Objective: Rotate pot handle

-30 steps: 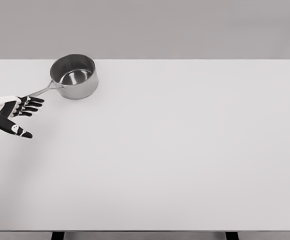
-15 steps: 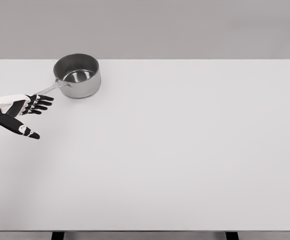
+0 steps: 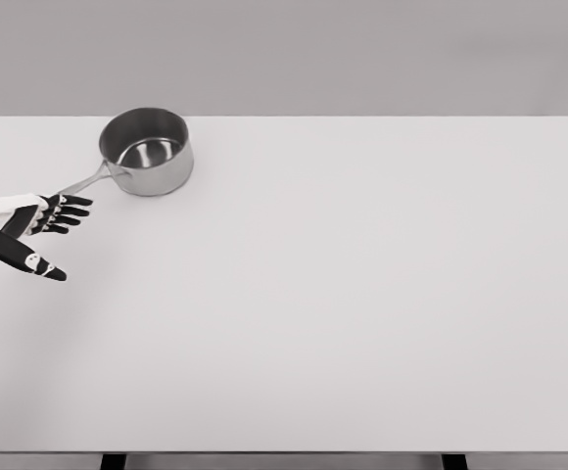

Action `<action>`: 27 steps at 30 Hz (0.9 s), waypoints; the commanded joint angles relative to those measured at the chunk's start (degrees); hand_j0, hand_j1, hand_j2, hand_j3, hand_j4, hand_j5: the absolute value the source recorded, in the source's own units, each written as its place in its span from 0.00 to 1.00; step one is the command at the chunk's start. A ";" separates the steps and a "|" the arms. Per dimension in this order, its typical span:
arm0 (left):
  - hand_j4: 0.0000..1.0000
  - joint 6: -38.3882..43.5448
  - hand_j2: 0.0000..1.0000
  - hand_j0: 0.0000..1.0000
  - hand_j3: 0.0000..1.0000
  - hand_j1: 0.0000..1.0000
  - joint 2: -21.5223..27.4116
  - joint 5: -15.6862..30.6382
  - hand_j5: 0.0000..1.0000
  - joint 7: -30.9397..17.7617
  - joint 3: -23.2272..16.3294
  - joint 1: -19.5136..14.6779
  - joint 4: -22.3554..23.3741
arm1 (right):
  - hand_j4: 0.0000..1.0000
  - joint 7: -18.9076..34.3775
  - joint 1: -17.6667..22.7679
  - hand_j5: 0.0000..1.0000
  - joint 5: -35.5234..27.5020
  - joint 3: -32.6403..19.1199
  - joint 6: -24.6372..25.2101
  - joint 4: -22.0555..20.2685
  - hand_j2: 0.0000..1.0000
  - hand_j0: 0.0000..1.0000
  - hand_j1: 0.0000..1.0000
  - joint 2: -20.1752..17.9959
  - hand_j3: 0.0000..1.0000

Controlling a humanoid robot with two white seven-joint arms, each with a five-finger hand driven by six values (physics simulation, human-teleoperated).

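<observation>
Head view shows a white table (image 3: pixel 362 294) filling most of the picture. Near its far left corner stands a steel pot (image 3: pixel 147 152), upright, its handle (image 3: pixel 86 180) pointing toward the lower left. The left hand (image 3: pixel 24 227) hovers at the handle's tip, fingers (image 3: pixel 69 208) spread, holding nothing.

Left hand (image 3: pixel 24 227) back toward left edge; pot (image 3: pixel 147 150) shifted slightly left; handle (image 3: pixel 85 181) swung down-left.

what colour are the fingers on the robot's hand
Black fingers on the white-backed left hand; head view.
</observation>
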 commanded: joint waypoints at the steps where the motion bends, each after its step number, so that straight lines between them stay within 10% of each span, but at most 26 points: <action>1: 1.00 -0.25 1.00 1.00 1.00 1.00 0.29 0.18 1.00 0.01 0.03 0.00 0.22 | 1.00 0.01 0.00 1.00 0.00 0.03 -0.01 0.00 1.00 1.00 1.00 0.00 1.00; 10: 1.00 -0.34 1.00 1.00 1.00 1.00 0.82 0.27 1.00 0.01 -0.06 0.44 0.75 | 1.00 0.01 0.00 1.00 0.00 0.03 -0.01 0.00 1.00 1.00 1.00 0.00 1.00; 27: 1.00 8.18 1.00 1.00 1.00 1.00 7.50 6.60 1.00 0.01 -0.23 -0.17 -12.17 | 1.00 0.01 0.00 1.00 0.00 0.03 -0.01 0.00 1.00 1.00 1.00 0.00 1.00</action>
